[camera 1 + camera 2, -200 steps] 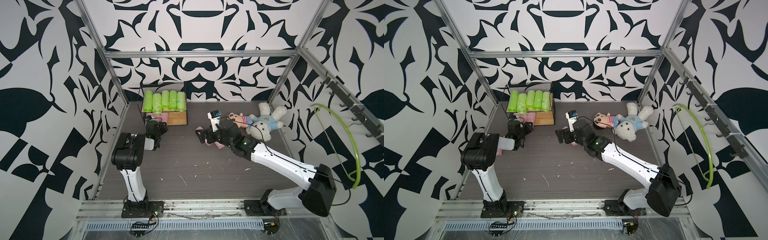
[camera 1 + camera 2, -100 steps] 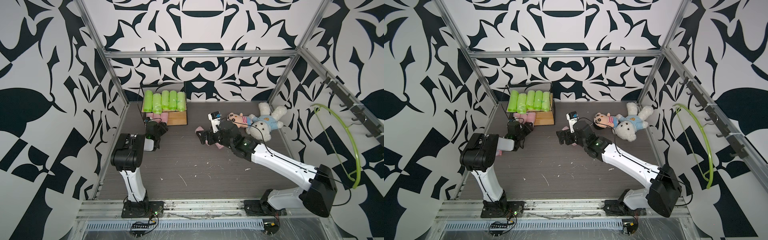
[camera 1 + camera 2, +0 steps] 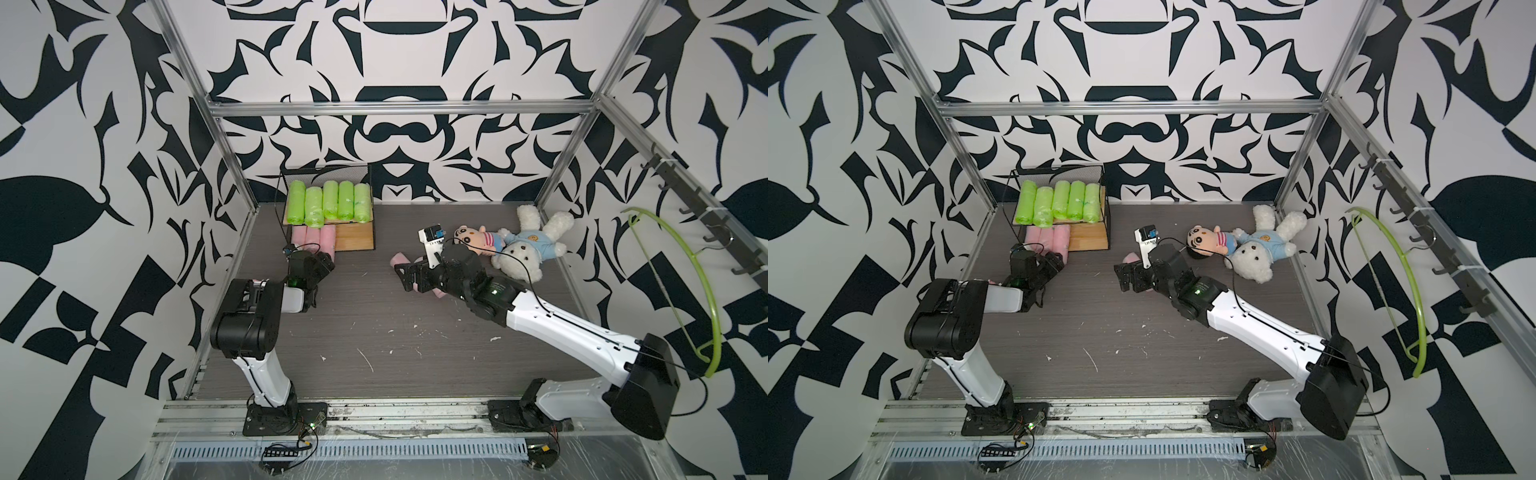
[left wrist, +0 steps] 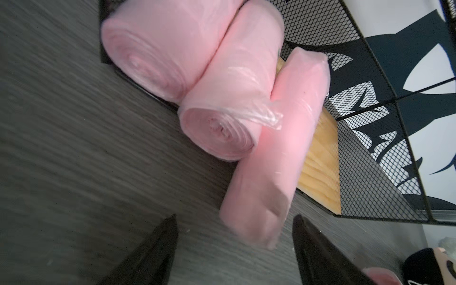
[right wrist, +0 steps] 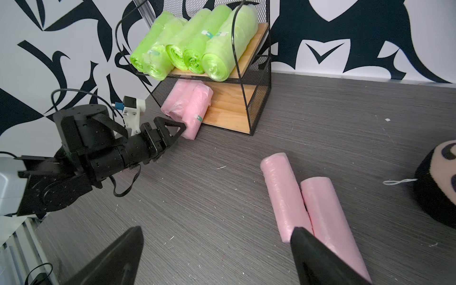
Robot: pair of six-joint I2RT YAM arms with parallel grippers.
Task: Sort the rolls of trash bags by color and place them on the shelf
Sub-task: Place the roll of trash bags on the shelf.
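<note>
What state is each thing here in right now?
Green rolls: five, side by side on the top tier.
Shelved pink rolls: three on the bottom tier, one sticking out.
Loose pink rolls: two, lying on the table.
Left gripper: open, by the sticking-out roll.
Right gripper: open, above the loose rolls.
Toys: lying down.

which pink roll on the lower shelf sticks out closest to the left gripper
The pink roll next to the bare wood of the shelf: it juts past the front edge, right before the open left gripper. The other two rolls sit further back.
</note>
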